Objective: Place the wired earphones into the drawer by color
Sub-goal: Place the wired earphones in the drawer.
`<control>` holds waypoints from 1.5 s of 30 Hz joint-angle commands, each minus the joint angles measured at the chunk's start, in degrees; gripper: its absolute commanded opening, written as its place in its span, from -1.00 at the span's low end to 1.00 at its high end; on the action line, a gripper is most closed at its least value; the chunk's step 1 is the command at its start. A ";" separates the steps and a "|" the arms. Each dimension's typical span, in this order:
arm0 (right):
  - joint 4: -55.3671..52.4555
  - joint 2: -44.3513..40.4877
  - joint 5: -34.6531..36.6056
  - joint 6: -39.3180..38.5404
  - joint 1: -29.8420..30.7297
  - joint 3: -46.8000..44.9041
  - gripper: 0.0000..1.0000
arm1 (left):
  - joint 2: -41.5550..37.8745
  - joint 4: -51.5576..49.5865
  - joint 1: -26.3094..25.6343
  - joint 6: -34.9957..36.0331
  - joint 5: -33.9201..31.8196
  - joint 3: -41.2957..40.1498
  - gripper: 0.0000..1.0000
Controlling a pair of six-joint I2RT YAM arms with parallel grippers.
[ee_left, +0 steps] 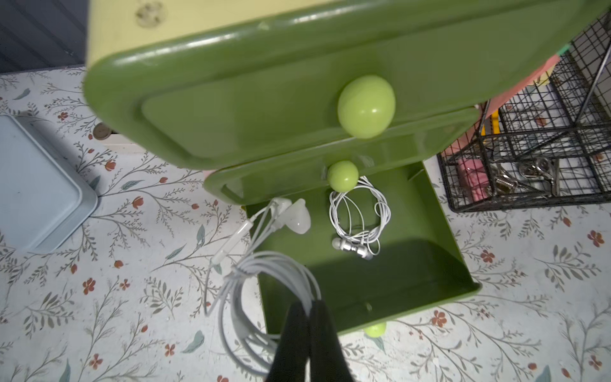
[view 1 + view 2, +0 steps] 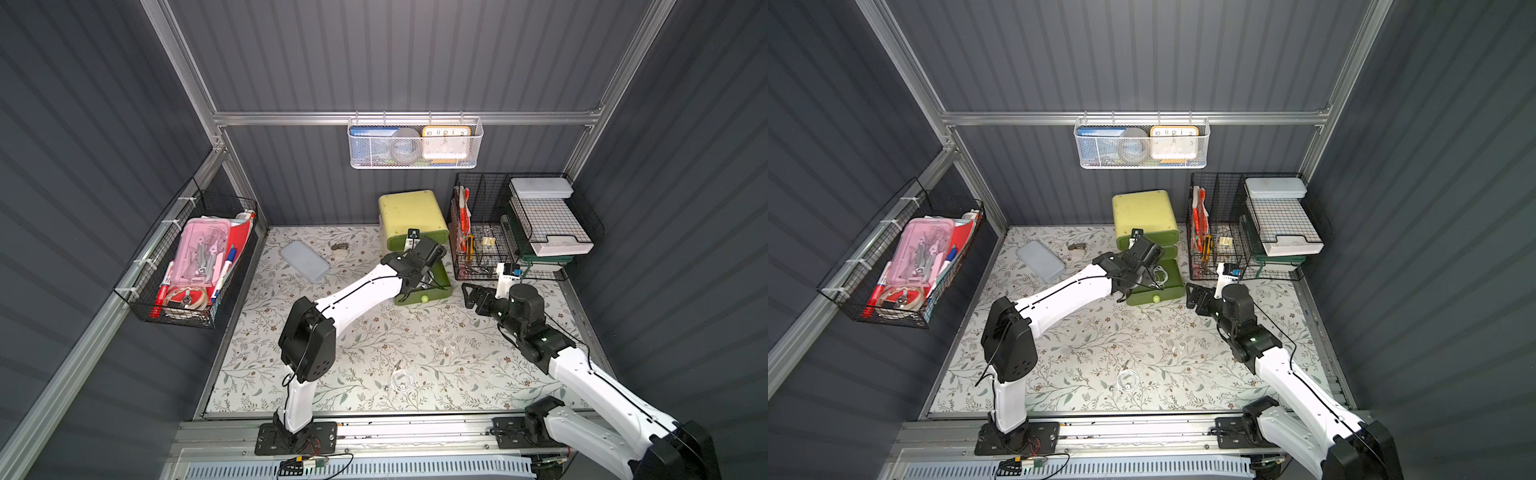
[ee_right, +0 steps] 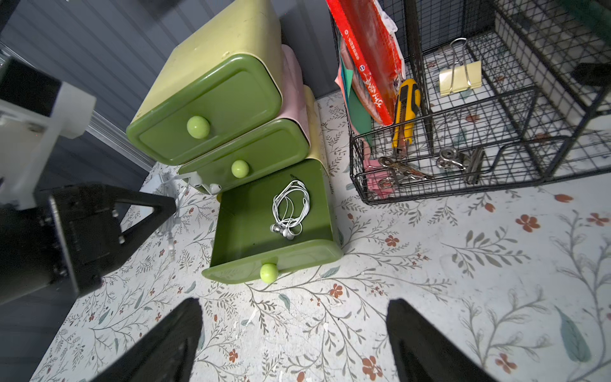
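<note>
A green drawer unit (image 3: pixel 211 99) stands at the back of the table, its bottom drawer (image 1: pixel 380 284) pulled open. One white coil of wired earphones (image 1: pixel 382 211) lies inside it. My left gripper (image 1: pixel 309 306) is shut on a second white coil (image 1: pixel 239 269), which hangs over the drawer's left rim, partly above the table. A third white coil (image 2: pixel 401 379) lies on the table near the front edge and shows in both top views. My right gripper (image 3: pixel 294 301) stands open and empty just right of the open drawer, well above the table.
A black wire organizer (image 2: pixel 498 232) with clips, a yellow knife and papers stands right of the drawers. A blue-grey lid (image 2: pixel 305 261) and a small clip (image 2: pixel 340 247) lie at the back left. Baskets hang on the left wall (image 2: pixel 191 257) and back wall (image 2: pixel 415 143).
</note>
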 commanded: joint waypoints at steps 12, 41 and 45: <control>-0.31 -0.45 1.16 -0.29 -0.17 -0.93 0.83 | 6.35 13.21 2.55 6.34 5.75 -2.80 -1.00; 0.26 -0.36 0.42 -0.65 -0.17 -1.34 0.83 | -4.14 16.79 1.83 1.92 7.46 -11.67 -0.12; 0.56 0.29 -0.68 -0.85 -0.17 -1.25 0.86 | -8.75 17.80 1.19 0.30 7.38 -15.66 0.15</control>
